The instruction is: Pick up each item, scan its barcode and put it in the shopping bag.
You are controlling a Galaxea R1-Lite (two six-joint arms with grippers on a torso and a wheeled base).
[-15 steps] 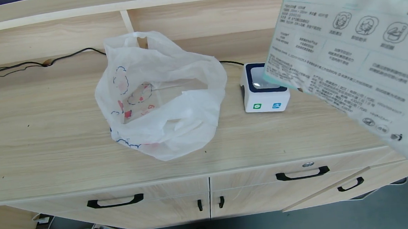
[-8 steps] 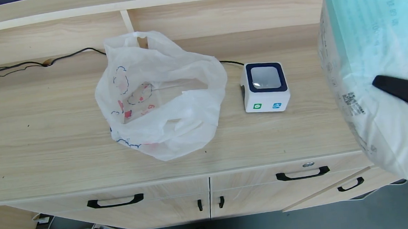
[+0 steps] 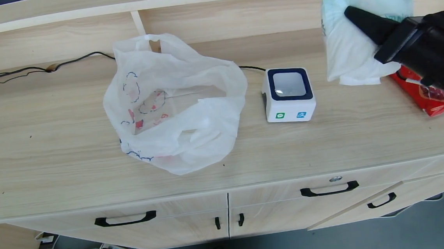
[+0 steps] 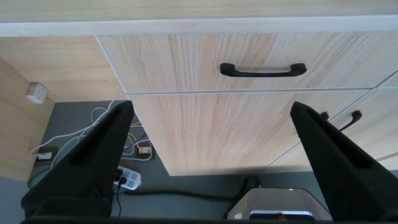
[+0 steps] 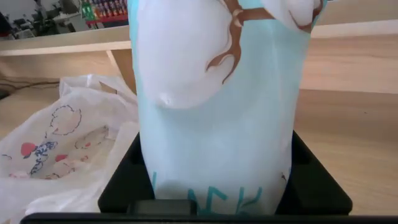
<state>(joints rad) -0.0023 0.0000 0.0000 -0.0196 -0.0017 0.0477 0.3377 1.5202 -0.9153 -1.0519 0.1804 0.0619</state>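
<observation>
My right gripper (image 3: 363, 21) is shut on a soft white and teal pack (image 3: 355, 25), held upright above the counter to the right of and behind the scanner (image 3: 289, 94). The same pack (image 5: 214, 106) sits clamped between my two black fingers (image 5: 124, 180) in the right wrist view. The white shopping bag (image 3: 173, 100) lies open in the middle of the counter, left of the scanner. My left gripper (image 4: 211, 162) is open, low in front of the drawers, with nothing between its fingers.
A red packet (image 3: 429, 94) lies on the counter at the far right, partly under my right arm. A black cable (image 3: 27, 71) runs along the back left. Drawers with black handles (image 3: 329, 189) sit below the counter edge.
The right gripper carried the pack away from the camera, turning it from flat with the print facing up to upright, out over the counter behind the scanner. The red packet came into sight.
</observation>
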